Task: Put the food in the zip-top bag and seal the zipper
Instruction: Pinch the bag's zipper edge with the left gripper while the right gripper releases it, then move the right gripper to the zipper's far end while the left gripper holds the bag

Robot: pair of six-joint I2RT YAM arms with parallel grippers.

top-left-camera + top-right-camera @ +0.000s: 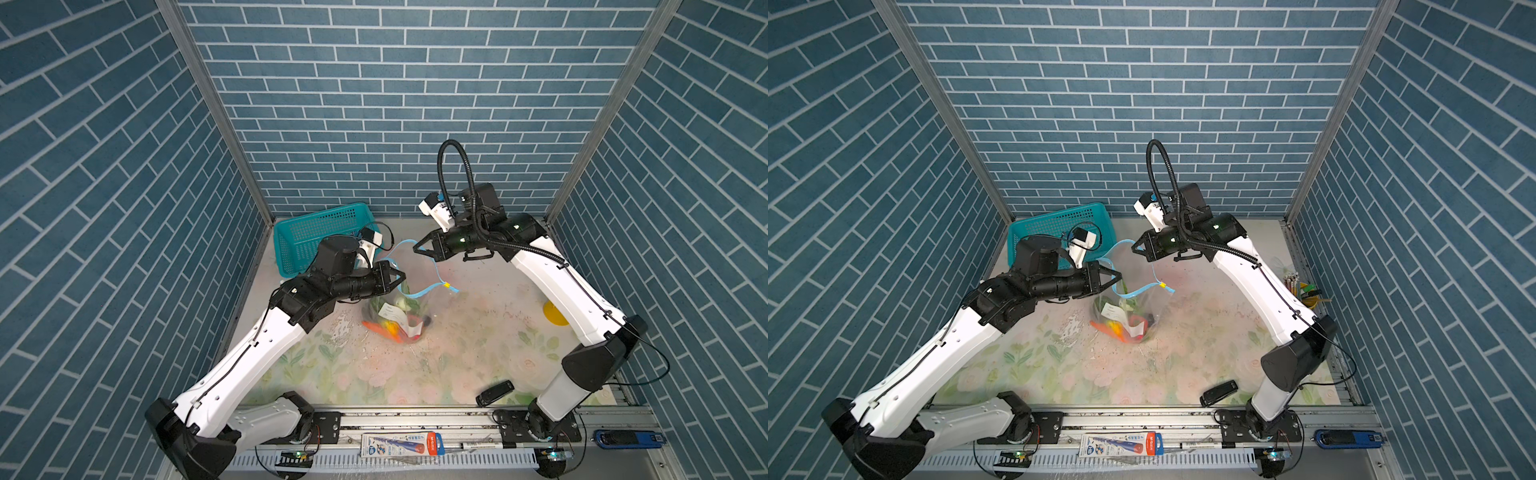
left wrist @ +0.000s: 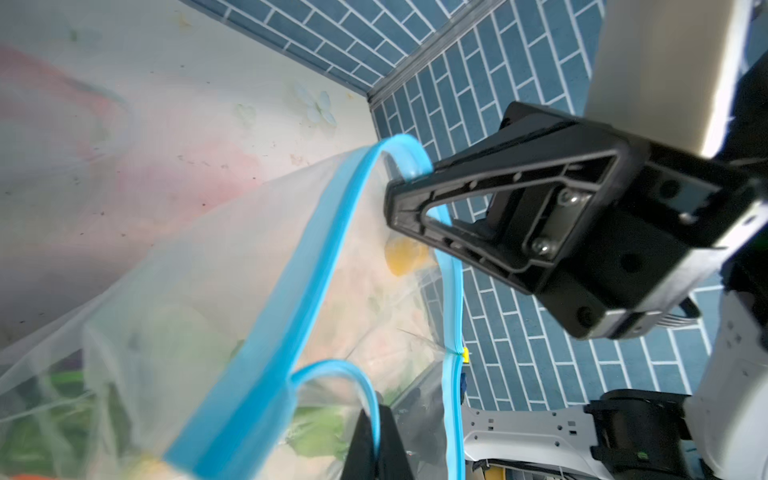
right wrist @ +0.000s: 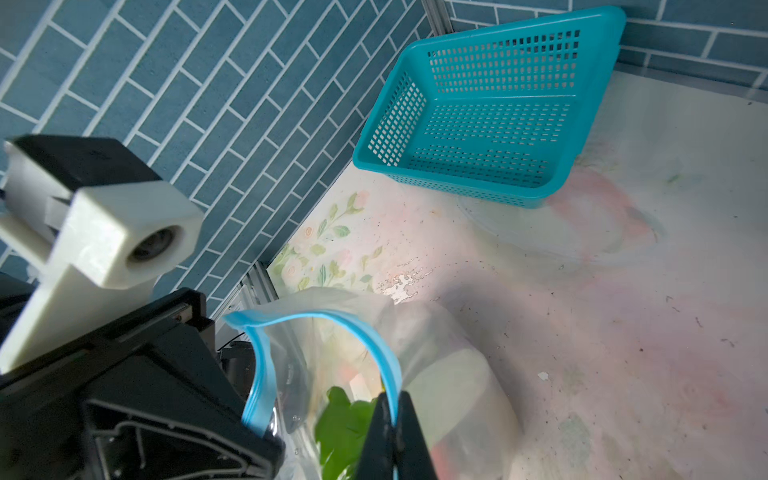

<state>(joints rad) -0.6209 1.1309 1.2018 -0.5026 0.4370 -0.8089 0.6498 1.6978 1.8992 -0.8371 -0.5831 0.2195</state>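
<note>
Hanging by its mouth, the bag (image 1: 417, 299) is mid-table between the two arms, in front of the basket (image 1: 291, 237).

Bag: clear, crinkly film. A white label (image 1: 392, 311) is on the side that faces up in both top views.

Zipper (image 2: 318, 249): a light blue strip. Its two lips are apart, and the mouth gapes in a loop in the right wrist view. The yellow slider (image 1: 446, 285) sits on the stretch toward the right arm, apart from both grips.

Left gripper (image 1: 402, 275): fingers closed tight, with the zipper pinched between them.

Right gripper (image 1: 417, 248): fingers also clamped on the zipper, at a spot farther back. The left wrist view shows the strip passing through its tips.

Food (image 1: 390, 326): heaped in the bag's bottom. Orange, red, yellow and green show through the film. A green piece (image 3: 340, 419) lies just under the left gripper's fingers.

Hard to make out:
- The pieces merge behind the film, and the label covers some, so I cannot tell them apart one by one.
- I cannot tell whether the bag's bottom rests on the table (image 1: 478, 332) or hangs just above it.
- The left arm covers the basket's near corner in both top views.
- Film close to the lens is blurred in the left wrist view.
- Each wrist view cuts off its own gripper's fingers at the frame edge, so only the tips show.
</note>
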